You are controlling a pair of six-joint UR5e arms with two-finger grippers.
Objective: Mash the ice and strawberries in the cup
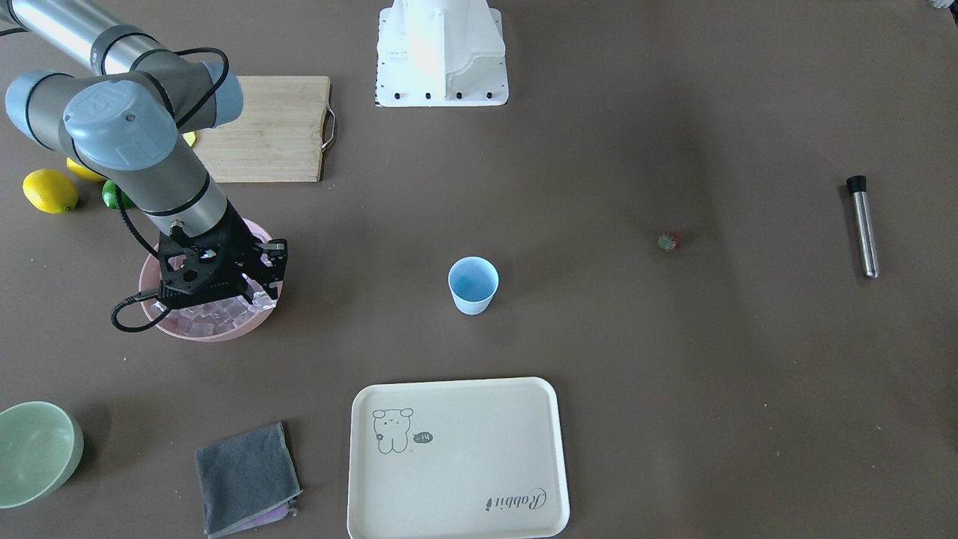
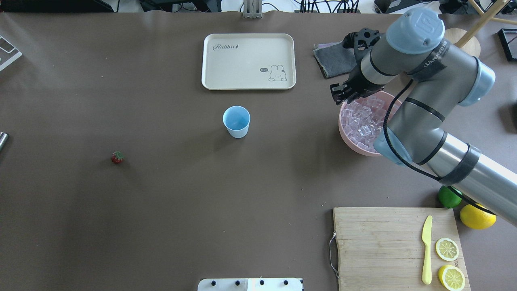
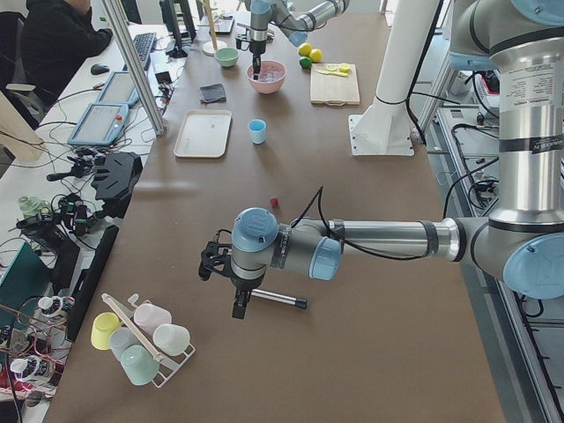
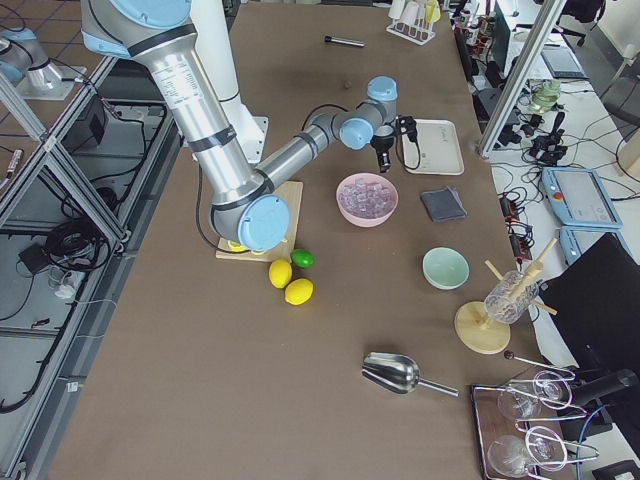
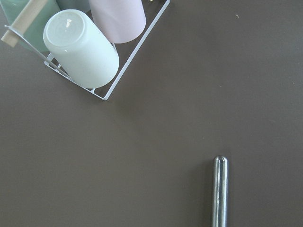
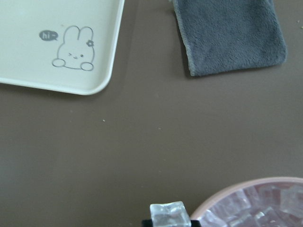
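The light blue cup (image 2: 236, 121) stands upright near the table's middle, and nothing shows inside it. The small red strawberry (image 2: 117, 157) lies alone on the table, far to the cup's left. Several ice cubes (image 2: 363, 121) fill the pink bowl (image 2: 350, 142). My right gripper (image 2: 338, 95) hangs over the bowl's far-left rim, shut on one ice cube (image 6: 169, 213), which also shows in the front view (image 1: 264, 301). My left gripper (image 3: 238, 295) hovers near a metal muddler (image 5: 219, 189); I cannot tell whether it is open or shut.
A cream tray (image 2: 248, 60) and a grey cloth (image 2: 333, 60) lie beyond the cup. A cutting board (image 2: 387, 242) with a knife and lemon halves, a lime (image 2: 449, 198) and two lemons (image 2: 477, 216) lie near the right arm. There are also a green bowl (image 1: 34, 453) and a cup rack (image 5: 85, 52).
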